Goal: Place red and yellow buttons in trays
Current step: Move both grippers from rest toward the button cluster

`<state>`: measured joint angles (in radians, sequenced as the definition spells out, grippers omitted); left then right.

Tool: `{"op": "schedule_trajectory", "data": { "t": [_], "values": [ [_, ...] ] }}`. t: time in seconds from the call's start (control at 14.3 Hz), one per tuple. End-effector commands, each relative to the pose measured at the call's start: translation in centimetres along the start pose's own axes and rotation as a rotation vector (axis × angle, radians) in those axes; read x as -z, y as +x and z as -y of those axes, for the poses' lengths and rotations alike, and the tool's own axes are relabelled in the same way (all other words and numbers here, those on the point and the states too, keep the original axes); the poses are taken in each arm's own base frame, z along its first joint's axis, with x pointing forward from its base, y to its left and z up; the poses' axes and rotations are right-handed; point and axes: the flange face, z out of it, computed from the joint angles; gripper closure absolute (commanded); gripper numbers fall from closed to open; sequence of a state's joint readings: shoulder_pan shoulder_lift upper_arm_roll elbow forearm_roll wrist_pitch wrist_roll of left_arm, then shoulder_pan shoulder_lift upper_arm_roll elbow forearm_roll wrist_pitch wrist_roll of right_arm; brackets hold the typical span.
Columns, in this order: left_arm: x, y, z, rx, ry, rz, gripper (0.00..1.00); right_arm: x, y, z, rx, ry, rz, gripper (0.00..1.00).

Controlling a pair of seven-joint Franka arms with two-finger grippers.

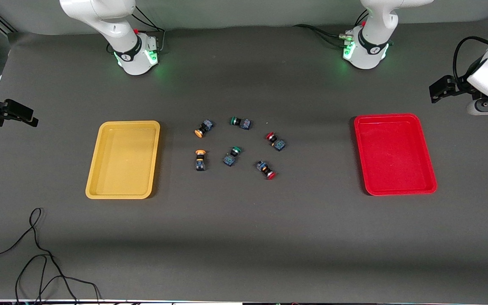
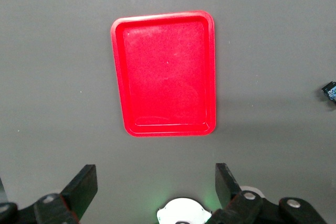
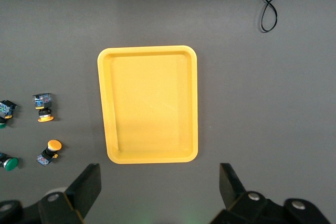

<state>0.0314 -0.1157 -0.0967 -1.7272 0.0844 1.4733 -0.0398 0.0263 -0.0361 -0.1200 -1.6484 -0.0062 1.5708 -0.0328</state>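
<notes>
Red tray (image 2: 163,74) under spread left gripper (image 2: 152,184), yellow tray (image 3: 148,103) under spread right gripper (image 3: 157,184), fingertips in view

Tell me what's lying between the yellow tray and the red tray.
Front view: between yellow tray and red tray lie six buttons: two yellow, two green, two red.

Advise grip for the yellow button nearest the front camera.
Take that yellow button from above, claw fingers closing across its black-and-blue body. It lies on its side, cap pointing toward the robots' bases; the boxy body probably gives flatter faces than the round cap.
</notes>
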Motion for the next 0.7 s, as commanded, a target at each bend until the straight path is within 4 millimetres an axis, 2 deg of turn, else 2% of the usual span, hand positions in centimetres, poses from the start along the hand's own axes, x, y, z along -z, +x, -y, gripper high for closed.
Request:
{"op": "schedule_trajectory", "data": {
  "t": [0.0,0.14,0.42,0.56,0.63],
  "values": [
    [0.6,-0.1,0.0,0.009,-0.008,0.015,0.0,0.4,-0.5,-0.3,0.016,-0.022,-0.001,0.0],
    [0.4,0.0,0.1,0.011,-0.01,0.023,0.0,-0.2,-0.3,-0.1,0.016,-0.022,0.011,0.0],
    [0.4,0.1,-0.3,0.001,-0.01,0.015,0.0,-1.3,-1.1,3.3,-0.018,-0.013,0.053,0.0],
    [0.2,0.0,-0.4,0.001,-0.019,0.019,0.0,-2.5,-2.8,8.0,-0.025,-0.011,0.047,0.0],
    [0.0,0.0,-0.5,-0.001,-0.022,0.028,0.0,-3.4,-4.3,10.7,-0.056,-0.009,0.031,0.0]
  ]
}}
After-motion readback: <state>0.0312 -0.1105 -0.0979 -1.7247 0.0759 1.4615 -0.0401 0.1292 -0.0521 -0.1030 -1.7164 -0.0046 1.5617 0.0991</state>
